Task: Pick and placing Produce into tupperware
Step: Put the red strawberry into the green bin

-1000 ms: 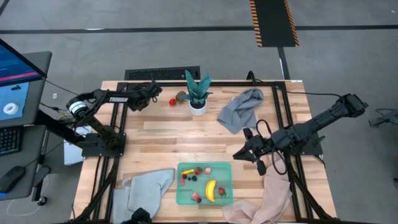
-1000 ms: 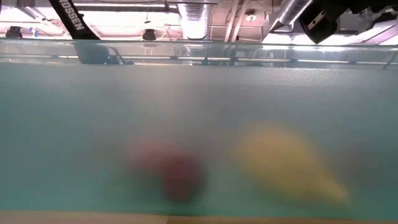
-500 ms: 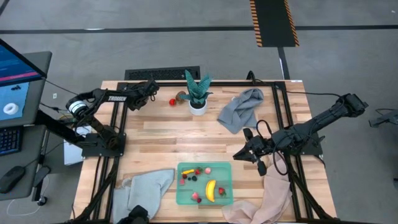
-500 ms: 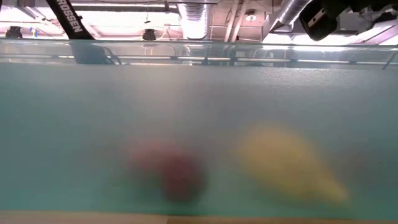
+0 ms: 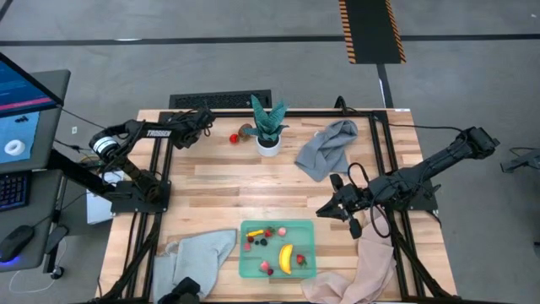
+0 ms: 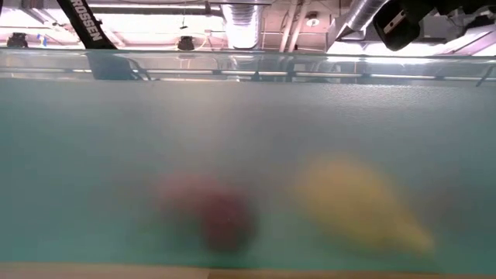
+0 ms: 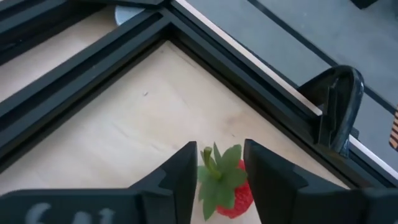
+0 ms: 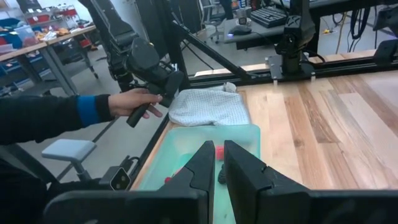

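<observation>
**Strawberry between the left fingers at the far corner, grip not yet sure**

The main risk lies with the strawberry [image 7: 225, 186] at the left gripper [image 5: 205, 123], which sits in the far left corner of the table [image 5: 219, 181], well apart from the tupperware [image 5: 278, 249] at the near edge. In the left wrist view the two dark fingers [image 7: 180, 171] stand on either side of the berry, its green leafy top poking up between them. If the pads catch mostly the leaves rather than the red body, the small fruit may well squirt out or roll off toward the black frame rail [image 7: 261, 68] just beside it. A lift begun before the grip is firm would likely leave it behind.

The claw itself is narrowed to a slim gap around the berry; whether the pads press it yet, I cannot tell.

A long carry back to the tupperware follows, so a weak pinch could drop the fruit on the way. Another red piece [image 5: 234, 138] and a brown piece [image 5: 244, 131] lie nearer the potted plant [image 5: 268, 127], away from the tupperware.

The right gripper [image 5: 336, 208] waits just beside the tupperware's right edge, slightly open and empty. The tupperware already holds a banana [image 5: 286, 257] and several berries.
</observation>
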